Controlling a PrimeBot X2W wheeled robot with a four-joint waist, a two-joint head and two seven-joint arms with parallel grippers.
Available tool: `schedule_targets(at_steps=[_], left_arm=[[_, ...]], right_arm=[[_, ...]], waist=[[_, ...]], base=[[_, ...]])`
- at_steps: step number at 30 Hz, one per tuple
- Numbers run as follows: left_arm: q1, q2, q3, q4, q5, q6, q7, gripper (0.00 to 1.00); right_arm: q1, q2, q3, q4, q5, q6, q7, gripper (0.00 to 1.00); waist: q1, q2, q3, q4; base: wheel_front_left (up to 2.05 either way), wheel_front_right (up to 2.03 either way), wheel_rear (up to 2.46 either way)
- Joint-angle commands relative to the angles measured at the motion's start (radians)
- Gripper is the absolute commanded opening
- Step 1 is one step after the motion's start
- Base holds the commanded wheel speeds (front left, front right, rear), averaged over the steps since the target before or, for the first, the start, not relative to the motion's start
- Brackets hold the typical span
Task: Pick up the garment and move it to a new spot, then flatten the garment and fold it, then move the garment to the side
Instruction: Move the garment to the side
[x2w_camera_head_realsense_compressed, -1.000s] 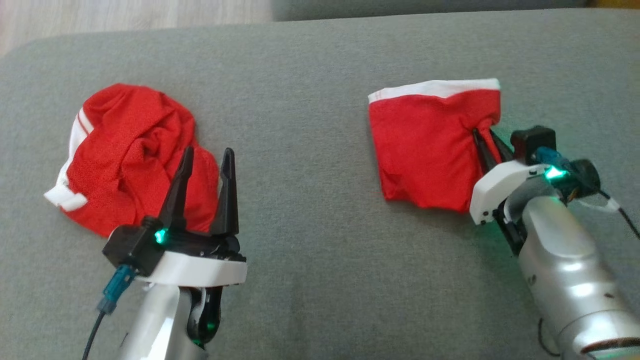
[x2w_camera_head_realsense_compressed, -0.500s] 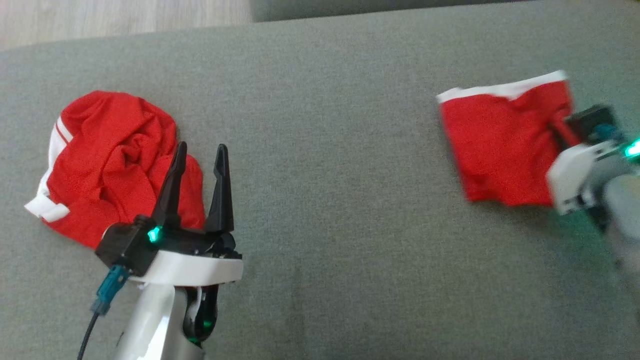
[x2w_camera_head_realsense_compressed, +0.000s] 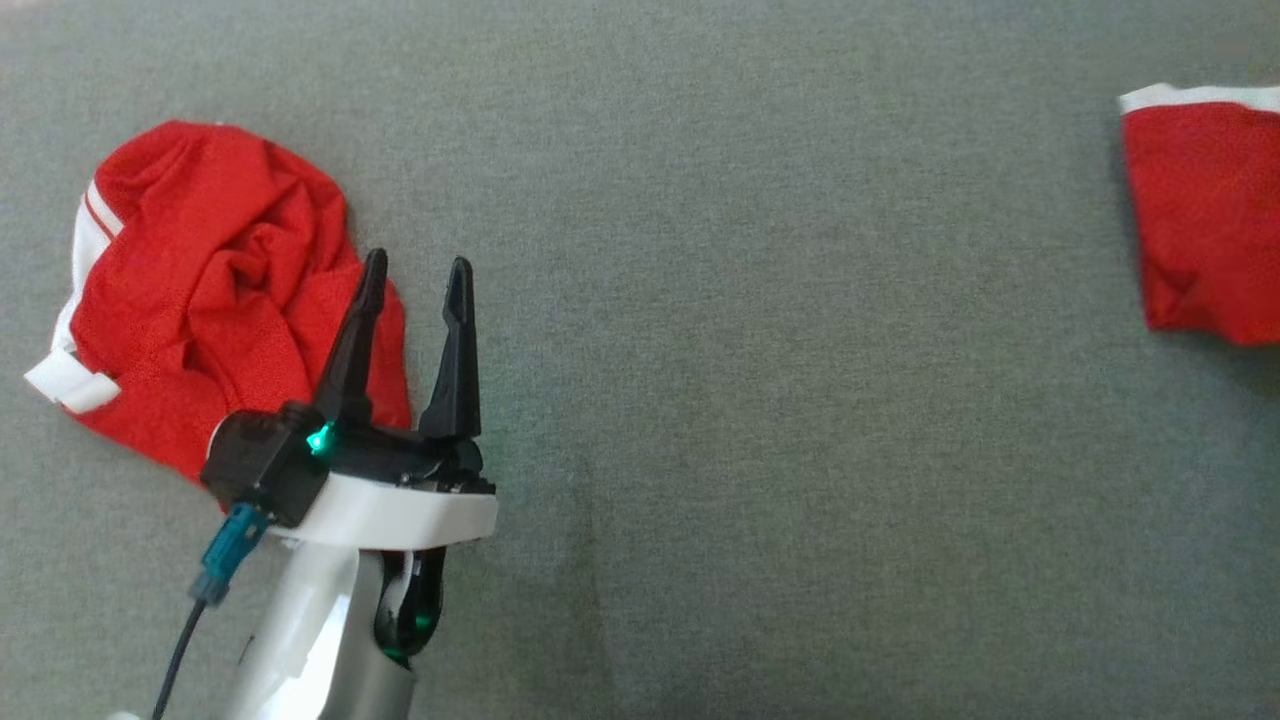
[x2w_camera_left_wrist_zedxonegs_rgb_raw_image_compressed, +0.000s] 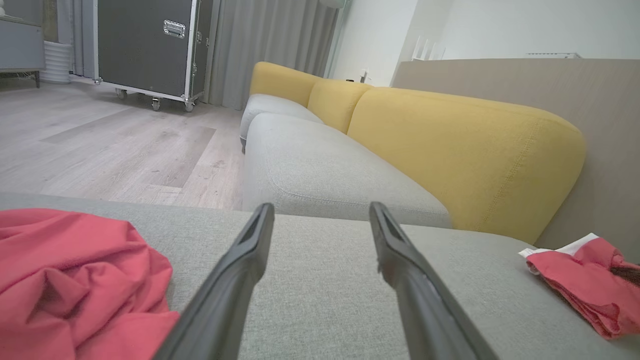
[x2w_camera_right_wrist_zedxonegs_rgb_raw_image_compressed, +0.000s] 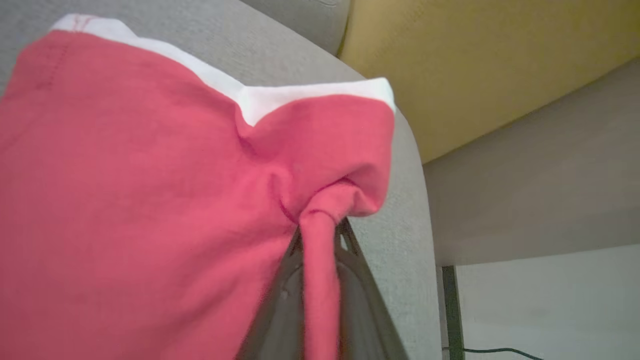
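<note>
- Grey sofa seat (x2w_camera_head_realsense_compressed: 750, 350) across the whole head view. In the left wrist view there are yellow backrests (x2w_camera_left_wrist_zedxonegs_rgb_raw_image_compressed: 450, 145) behind it, a pale wood floor (x2w_camera_left_wrist_zedxonegs_rgb_raw_image_compressed: 100, 140), and a black wheeled case (x2w_camera_left_wrist_zedxonegs_rgb_raw_image_compressed: 145, 45) beside grey curtains.
- Folded garment (x2w_camera_head_realsense_compressed: 1210, 210), red with a white band along its far edge, sits at the far right of the head view, cut off by the frame edge.
- Right hand (x2w_camera_right_wrist_zedxonegs_rgb_raw_image_compressed: 322, 240) is clenched on that folded garment: the right wrist view shows a twisted corner of red cloth pinched between its 2 dark fingers (x2w_camera_right_wrist_zedxonegs_rgb_raw_image_compressed: 365, 310), close to the end of the seat.
- The rest of the cloth spreads over the grey seat, white band towards the yellow backrest.
- Left hand (x2w_camera_head_realsense_compressed: 417, 260) is released, its 2 fingers spread with bare grey fabric between them, gripping nothing.
- Crumpled red garment (x2w_camera_head_realsense_compressed: 210, 290) with white trim is heaped on the left of the seat. 1 finger overlaps its right edge in the head view, and I cannot tell if they touch.
- The 2 red pieces lie well apart.
</note>
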Motion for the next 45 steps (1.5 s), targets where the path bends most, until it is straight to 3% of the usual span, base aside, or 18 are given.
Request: schedule_targets(at_steps=[1,9,10,11,12,21,28,29,36,41,45], left_arm=[[-0.034,0.004,0.025,-0.031,0.009,0.002,-0.005,1.0],[-0.048,0.004,0.025,-0.024,0.017,0.002,-0.005,1.0],[-0.049,0.004,0.025,-0.023,0.017,0.002,-0.005,1.0],[-0.048,0.004,0.026,-0.021,0.018,0.002,-0.005,1.0],[-0.047,0.005,0.026,-0.019,0.018,0.002,-0.005,1.0],[-0.028,0.007,0.043,-0.016,0.016,0.002,-0.005,1.0],[0.01,0.009,0.085,-0.034,0.014,0.002,-0.005,1.0],[0.026,0.009,0.097,-0.041,0.015,0.002,-0.005,1.0],[0.096,0.008,0.147,-0.066,0.017,0.002,-0.005,1.0],[0.137,0.007,0.167,-0.074,0.017,0.002,-0.005,1.0],[0.169,0.006,0.177,-0.068,0.011,0.002,-0.005,1.0]], right_arm=[[-0.019,-0.036,-0.007,-0.012,-0.012,-0.001,-0.004,0.0],[-0.024,-0.031,-0.107,-0.003,-0.083,-0.001,-0.033,0.0],[-0.024,-0.028,-0.119,-0.009,-0.096,-0.001,-0.043,0.19],[-0.023,-0.024,-0.133,-0.015,-0.108,-0.001,-0.055,0.98],[-0.02,-0.018,-0.146,-0.021,-0.121,-0.001,-0.065,1.0],[-0.007,0.05,-0.226,-0.065,-0.203,-0.001,-0.116,1.0],[0.0,0.189,-0.265,-0.128,-0.196,-0.001,-0.197,1.0],[0.012,0.246,-0.278,-0.162,-0.165,-0.001,-0.222,1.0],[0.13,0.454,-0.241,-0.408,0.004,-0.001,-0.252,1.0],[0.314,0.518,-0.236,-0.655,0.129,-0.001,-0.253,1.0],[0.465,0.533,-0.246,-0.774,0.198,-0.001,-0.253,1.0]], waist=[[-0.0002,0.0,0.01,0.004],[-0.0002,0.0,0.02,0.001],[-0.0002,0.0,0.018,-0.001],[-0.0002,0.0,0.014,-0.002],[-0.0002,0.0,0.009,-0.004],[-0.0002,0.0,-0.055,-0.026],[-0.0002,0.0,-0.142,-0.055],[-0.0002,0.0,-0.171,-0.061],[-0.0002,0.0,-0.253,-0.08],[-0.0002,0.0,-0.288,-0.076],[-0.0002,0.0,-0.304,-0.068]], base=[[0.0,0.0,0.0],[0.0,0.0,0.0],[0.0,0.0,0.0],[0.0,0.0,0.0],[0.0,0.0,0.0],[0.0,0.0,0.0],[0.0,0.0,0.0],[0.0,0.0,0.0],[0.0,0.0,0.0],[0.0,0.0,0.0],[0.0,0.0,0.0]])
